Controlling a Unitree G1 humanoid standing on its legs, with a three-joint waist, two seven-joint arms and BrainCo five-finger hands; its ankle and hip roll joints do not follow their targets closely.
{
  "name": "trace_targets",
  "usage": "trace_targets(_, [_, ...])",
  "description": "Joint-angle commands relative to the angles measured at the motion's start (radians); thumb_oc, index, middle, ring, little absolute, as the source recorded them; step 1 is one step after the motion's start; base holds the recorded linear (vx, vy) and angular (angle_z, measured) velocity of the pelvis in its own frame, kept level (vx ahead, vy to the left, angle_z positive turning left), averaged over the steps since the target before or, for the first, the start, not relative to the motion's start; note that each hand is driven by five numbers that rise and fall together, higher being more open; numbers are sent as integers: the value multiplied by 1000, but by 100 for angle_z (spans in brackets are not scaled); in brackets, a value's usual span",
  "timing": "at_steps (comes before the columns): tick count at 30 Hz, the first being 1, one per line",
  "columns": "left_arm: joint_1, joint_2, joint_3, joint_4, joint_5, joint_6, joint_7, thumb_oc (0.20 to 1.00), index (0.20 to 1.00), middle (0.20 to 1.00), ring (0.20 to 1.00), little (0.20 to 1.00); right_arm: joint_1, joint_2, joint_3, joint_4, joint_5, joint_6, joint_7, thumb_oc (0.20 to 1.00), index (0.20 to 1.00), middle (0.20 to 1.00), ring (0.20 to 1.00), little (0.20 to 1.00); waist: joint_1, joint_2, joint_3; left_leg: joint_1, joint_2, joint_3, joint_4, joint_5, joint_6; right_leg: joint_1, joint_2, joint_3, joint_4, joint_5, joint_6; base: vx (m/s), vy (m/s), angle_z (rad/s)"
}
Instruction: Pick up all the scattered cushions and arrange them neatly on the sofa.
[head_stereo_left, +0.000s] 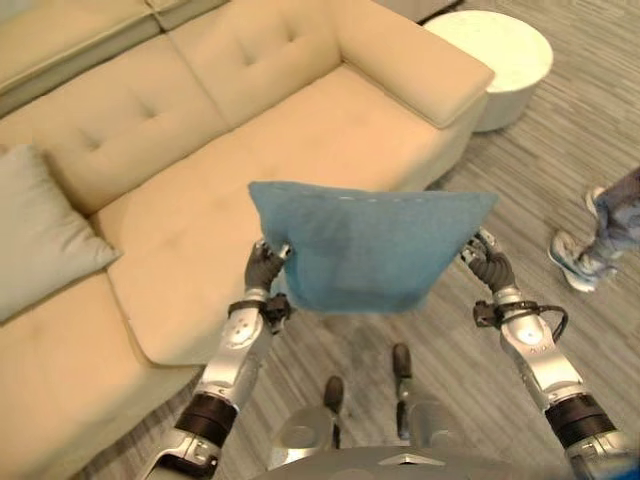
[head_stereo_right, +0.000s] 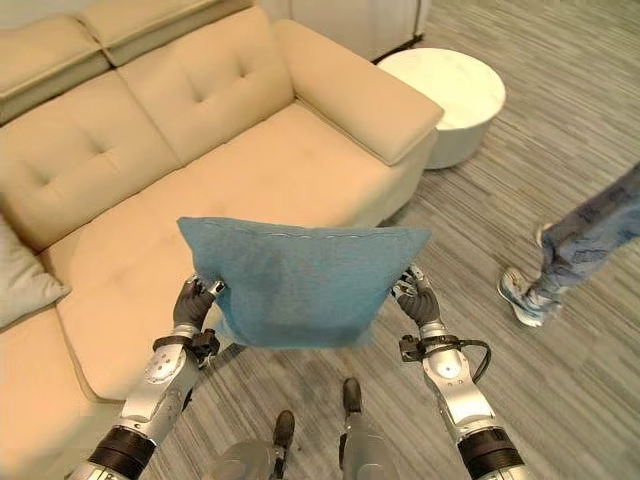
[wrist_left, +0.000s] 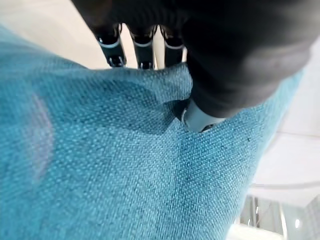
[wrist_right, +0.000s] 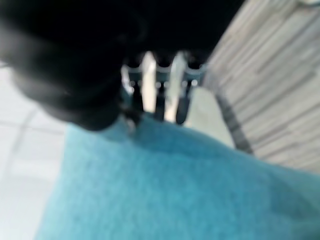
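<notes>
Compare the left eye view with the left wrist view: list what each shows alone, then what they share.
Left eye view alone: the beige sofa, a grey cushion leaning on it, a round white table, a person's leg and shoe, and the right hand at the blue cushion's far edge.
Left wrist view alone: the thumb pressed into the cloth's weave, fingers behind its edge.
Both: the blue cushion pinched by the left hand.

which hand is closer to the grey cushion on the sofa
Left. The left hand grips the blue cushion on the side facing the grey cushion. The right hand holds the opposite edge, farther off, toward the person.
</notes>
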Motion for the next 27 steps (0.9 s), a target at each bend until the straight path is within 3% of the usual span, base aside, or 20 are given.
trace_targets(1, [-56, 22, -57, -125, -8, -95, -74, 200, 200, 200, 200, 200, -42, -12, -31, -99, 11, -103, -11, 200, 200, 200, 200, 200, -25, -40, -58, -76, -32, 173, 321, -117, 44, 92, 8, -24, 1, -165, 16, 118, -257, 146])
trace_targets(3, [-57, 23, -65, -128, -7, -91, -79, 200, 200, 200, 200, 200, -32, -14, -38, -106, 10, -101, -13, 200, 200, 200, 200, 200, -32, -40, -51, -100, -12, 200, 363, -111, 51, 110, 10, -45, -4, -175, 5, 125, -155, 80])
trace_targets(5, [-67, 15, -84, -118, -5, -80, -84, 200, 200, 200, 200, 200, -4, -17, -67, -127, 15, -105, -20, 200, 200, 200, 200, 200, -49, -49, -53, -105, -18, 263, 239, -153, 64, 140, -6, -104, -31, -196, 8, 174, -108, 70])
trace_targets(9, [-101, 8, -101, -99, 21, -72, -76, 200, 200, 200, 200, 200, 5, -18, -85, -131, 9, -101, -39, 200, 200, 200, 200, 200, -79, -54, -68, -130, -46, 304, 53, -67, 43, 160, -17, -171, -48, -202, 10, 143, 5, 96])
trace_targets(10, [-116, 10, -102, -94, 28, -70, -64, 200, 200, 200, 200, 200, -1, -14, -87, -127, 0, -93, -54, 200, 200, 200, 200, 200, -79, -60, -73, -159, -54, 314, 2, -39, 22, 178, -13, -193, -50, -215, 14, 145, 29, 32])
trace_targets(13, [-99, 10, -102, -102, 12, -69, -67, 200, 200, 200, 200, 200, 7, 3, -75, -136, -9, -89, -38, 200, 200, 200, 200, 200, -76, -56, -95, -106, -59, 289, -28, -38, 38, 199, -18, -194, -10, -241, 25, 408, 166, 0])
trace_targets(17, [-90, 28, -99, -109, 11, -62, -68, 200, 200, 200, 200, 200, -2, 20, -61, -126, -20, -82, -25, 200, 200, 200, 200, 200, -60, -63, -112, -64, -70, 291, -13, -82, 70, 211, -37, -165, 60, -261, 39, 393, 211, -43])
trace_targets(18, [-86, 50, -91, -119, 13, -57, -71, 200, 200, 200, 200, 200, -22, 28, -46, -114, -23, -76, -15, 200, 200, 200, 200, 200, -49, -61, -109, -16, -75, 298, -17, -110, 98, 184, -57, -156, 188, -251, 64, 237, 158, -67])
trace_targets(20, [-86, 50, -90, -119, 12, -57, -71, 200, 200, 200, 200, 200, -23, 28, -45, -113, -23, -76, -15, 200, 200, 200, 200, 200, -45, -63, -107, -13, -77, 303, -18, -110, 99, 179, -60, -151, 201, -257, 66, 188, 138, -80])
trace_targets(21, [-85, 64, -81, -131, 9, -59, -67, 200, 200, 200, 200, 200, -38, 32, -35, -113, -26, -73, -7, 200, 200, 200, 200, 200, -44, -63, -94, 21, -85, 310, -25, -125, 127, 114, -81, -129, 358, -217, 93, 200, 164, -43])
trace_targets(23, [-85, 73, -73, -138, 15, -63, -65, 200, 200, 200, 200, 200, -45, 40, -28, -114, -25, -75, 1, 200, 200, 200, 200, 200, -43, -56, -79, 45, -88, 313, -31, -133, 143, 56, -95, -120, 454, -191, 101, 232, 165, -27])
trace_targets(24, [-80, 76, -64, -140, 17, -67, -67, 200, 200, 200, 200, 200, -49, 47, -24, -104, -20, -74, 9, 200, 200, 200, 200, 200, -30, -49, -75, 63, -88, 316, -46, -132, 145, 26, -93, -125, 419, -221, 91, 159, 79, -20])
trace_targets(27, [-72, 75, -59, -144, 12, -69, -74, 200, 200, 200, 200, 200, -49, 42, -21, -97, -20, -74, 15, 200, 200, 200, 200, 200, -23, -38, -76, 79, -80, 307, -68, -121, 137, 23, -59, -111, 315, -234, 81, 211, -19, -3])
